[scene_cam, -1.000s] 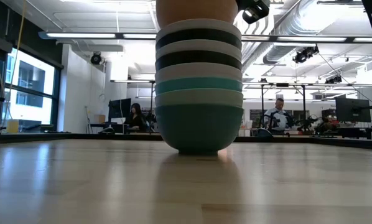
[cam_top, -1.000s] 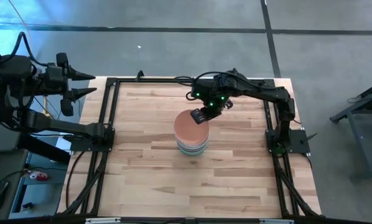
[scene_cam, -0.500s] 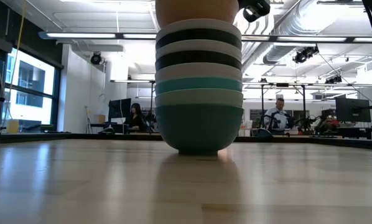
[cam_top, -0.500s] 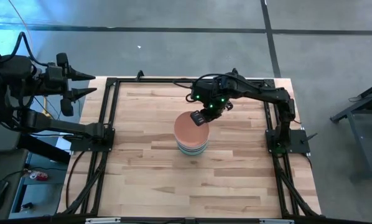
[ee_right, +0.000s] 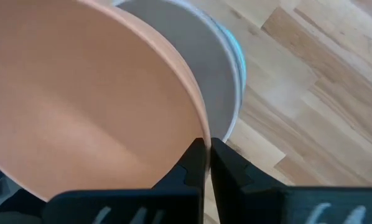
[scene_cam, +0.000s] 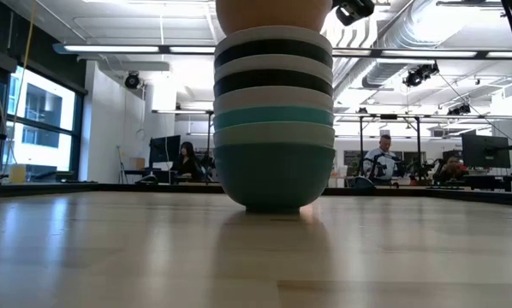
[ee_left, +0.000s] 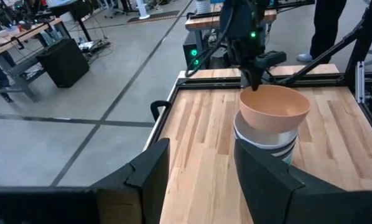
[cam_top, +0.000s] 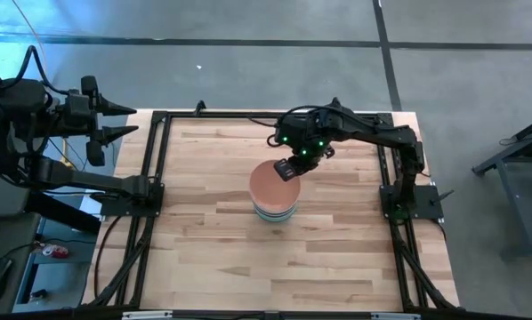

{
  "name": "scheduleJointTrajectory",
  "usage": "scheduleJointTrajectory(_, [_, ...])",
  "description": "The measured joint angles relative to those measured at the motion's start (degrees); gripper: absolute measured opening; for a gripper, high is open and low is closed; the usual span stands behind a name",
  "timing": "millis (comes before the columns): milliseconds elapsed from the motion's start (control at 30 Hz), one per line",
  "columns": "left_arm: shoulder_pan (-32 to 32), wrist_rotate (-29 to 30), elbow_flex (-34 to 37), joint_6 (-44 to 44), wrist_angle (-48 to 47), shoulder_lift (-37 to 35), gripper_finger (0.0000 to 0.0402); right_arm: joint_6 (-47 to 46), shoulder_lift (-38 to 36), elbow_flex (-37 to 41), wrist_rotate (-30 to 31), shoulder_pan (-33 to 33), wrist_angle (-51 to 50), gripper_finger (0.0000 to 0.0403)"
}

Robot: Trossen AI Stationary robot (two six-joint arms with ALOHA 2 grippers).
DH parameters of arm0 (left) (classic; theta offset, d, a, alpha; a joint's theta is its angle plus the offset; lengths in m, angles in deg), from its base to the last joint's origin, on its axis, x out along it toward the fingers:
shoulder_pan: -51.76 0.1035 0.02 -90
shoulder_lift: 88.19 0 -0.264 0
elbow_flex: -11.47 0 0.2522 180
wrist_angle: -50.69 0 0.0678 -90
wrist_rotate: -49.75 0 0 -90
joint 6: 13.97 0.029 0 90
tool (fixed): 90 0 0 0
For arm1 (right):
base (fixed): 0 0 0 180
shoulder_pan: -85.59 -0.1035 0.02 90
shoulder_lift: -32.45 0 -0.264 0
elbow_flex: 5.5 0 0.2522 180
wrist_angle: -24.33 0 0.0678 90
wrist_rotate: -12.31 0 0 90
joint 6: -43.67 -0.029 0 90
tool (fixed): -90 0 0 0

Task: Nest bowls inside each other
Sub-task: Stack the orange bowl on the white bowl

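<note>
A stack of nested bowls (cam_top: 273, 206) stands near the table's middle; in the low view the stack (scene_cam: 273, 120) shows teal, mint, white and black bands. The salmon-pink bowl (cam_top: 270, 182) is uppermost, and the left wrist view shows the same pink bowl (ee_left: 274, 107) riding high above a white bowl (ee_left: 260, 134). My right gripper (cam_top: 288, 169) is shut on the pink bowl, at its far-right side. My left gripper (cam_top: 128, 122) waits open beyond the table's left edge, and in its own view the gripper (ee_left: 201, 168) touches nothing. My right gripper pinches the salmon-pink bowl's rim (ee_right: 201, 127) on its far-right side, one finger inside the bowl and one outside. The fingers (ee_right: 189, 171) come from above, slanting down. The bowl's underside sits in the mouth of the top white bowl (ee_right: 220, 81), slightly tilted and off-centre.
A black frame (cam_top: 155, 151) runs around the wooden tabletop (cam_top: 213, 249), with the arm bases at its left and right sides. Bare wood lies all around the stack. People sit at desks in the room beyond (scene_cam: 384, 158).
</note>
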Motion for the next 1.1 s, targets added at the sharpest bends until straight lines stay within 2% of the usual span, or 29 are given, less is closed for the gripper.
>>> scheduleJointTrajectory(100, [0.0, 0.0, 0.0, 0.1, 0.0, 0.0, 0.0168, 1.0, 0.0, 0.0, -0.3, 0.6, 0.0, 0.0000])
scheduleJointTrajectory(467, [0.0, 0.0, 0.0, -0.2, 1.1, 0.0, 0.0168, 7.6, -0.6, -0.1, -7.3, 1.1, 0.0, 0.0000])
scheduleJointTrajectory(767, [0.0, 0.1, 0.0, -1.9, 5.5, 0.3, 0.0168, 9.8, -2.2, -0.1, -7.4, 3.2, 0.0, 0.0000])
scheduleJointTrajectory(967, [0.0, 0.2, 0.0, -2.9, 6.3, 1.3, 0.0168, 11.9, -2.2, -0.3, -10.5, 3.5, -0.1, 0.0000])
scheduleJointTrajectory(1100, [0.0, 0.2, 0.0, -3.1, 6.3, 2.5, 0.0168, 14.9, -2.2, -3.6, -10.5, 3.6, 0.1, 0.0000])
